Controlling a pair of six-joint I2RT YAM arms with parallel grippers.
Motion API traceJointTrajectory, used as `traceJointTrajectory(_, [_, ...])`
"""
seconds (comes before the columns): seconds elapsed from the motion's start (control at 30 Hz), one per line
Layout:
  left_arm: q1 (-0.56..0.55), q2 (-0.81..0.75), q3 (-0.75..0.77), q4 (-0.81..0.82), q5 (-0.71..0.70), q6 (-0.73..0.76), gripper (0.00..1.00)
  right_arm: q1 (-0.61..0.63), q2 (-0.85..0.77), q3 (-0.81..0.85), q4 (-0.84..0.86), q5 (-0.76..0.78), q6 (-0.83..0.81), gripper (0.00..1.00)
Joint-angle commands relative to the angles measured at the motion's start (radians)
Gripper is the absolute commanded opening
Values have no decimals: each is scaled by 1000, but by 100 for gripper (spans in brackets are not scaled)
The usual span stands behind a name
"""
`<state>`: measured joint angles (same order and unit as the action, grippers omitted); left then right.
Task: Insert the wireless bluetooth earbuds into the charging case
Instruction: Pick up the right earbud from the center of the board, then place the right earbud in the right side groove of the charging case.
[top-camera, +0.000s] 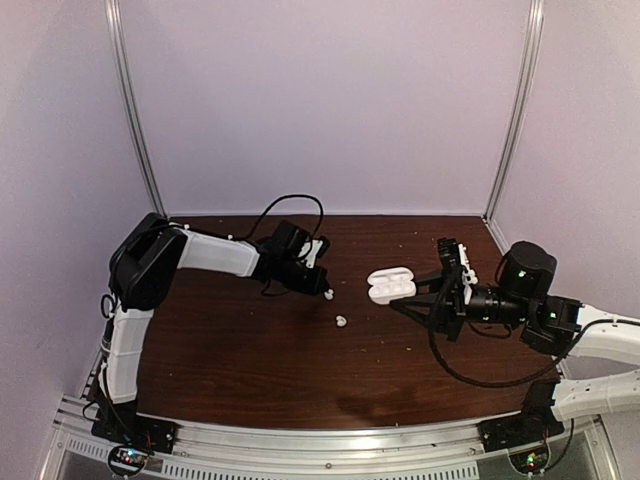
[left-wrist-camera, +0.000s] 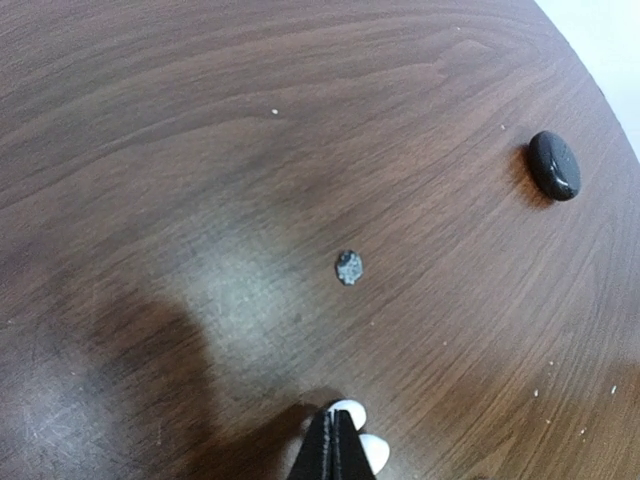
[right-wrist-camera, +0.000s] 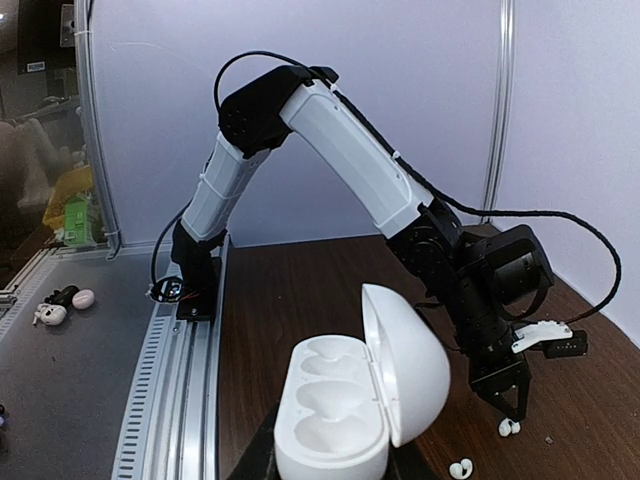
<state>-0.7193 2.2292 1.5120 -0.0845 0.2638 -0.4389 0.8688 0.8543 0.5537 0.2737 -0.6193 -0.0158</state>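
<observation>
My left gripper (top-camera: 325, 288) is shut, its tips low over the table. A glossy white earbud (left-wrist-camera: 352, 412) lies right at the tips, showing beyond and to the right of them; I cannot tell if it is pinched. It also shows in the right wrist view (right-wrist-camera: 509, 428). A second white earbud (top-camera: 341, 321) lies loose on the table, nearer me. A small dark speckled piece (left-wrist-camera: 349, 267) lies ahead of the left fingers. My right gripper (top-camera: 408, 296) is shut on the white charging case (right-wrist-camera: 335, 420), lid open, both wells empty, held above the table.
A black round puck-like case (left-wrist-camera: 554, 165) lies on the wooden table (top-camera: 250, 350), far right in the left wrist view. The left arm's black cable (top-camera: 290, 205) loops over the back of the table. White walls and metal posts enclose the back.
</observation>
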Motion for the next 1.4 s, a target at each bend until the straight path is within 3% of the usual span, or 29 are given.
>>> traceJointTrajectory(0.0, [-8, -50, 7, -10, -3, 56, 0, -4, -16, -2, 7, 22, 0, 0])
traceJointTrajectory(0.27, [-5, -243, -138, 4, -110, 173, 0, -6, -8, 3, 5, 22, 16, 0])
traceJointTrajectory(0.47, [-5, -390, -260, 32, -65, 234, 0, -8, 1, 7, 4, 17, 16, 0])
traceJointTrajectory(0.67, [-18, -668, -426, 106, -7, 353, 0, -14, 59, 14, -4, -52, 89, 0])
traceJointTrajectory(0.93, [-108, -983, -505, 89, 35, 498, 0, -20, 151, 33, 38, -126, 128, 0])
traceJointTrajectory(1.1, [-224, -1037, -458, 24, -3, 550, 0, -22, 195, 57, 41, -175, 126, 0])
traceJointTrajectory(1.37, [-394, -981, -380, 19, -52, 598, 0, -19, 238, 72, 75, -270, 147, 0])
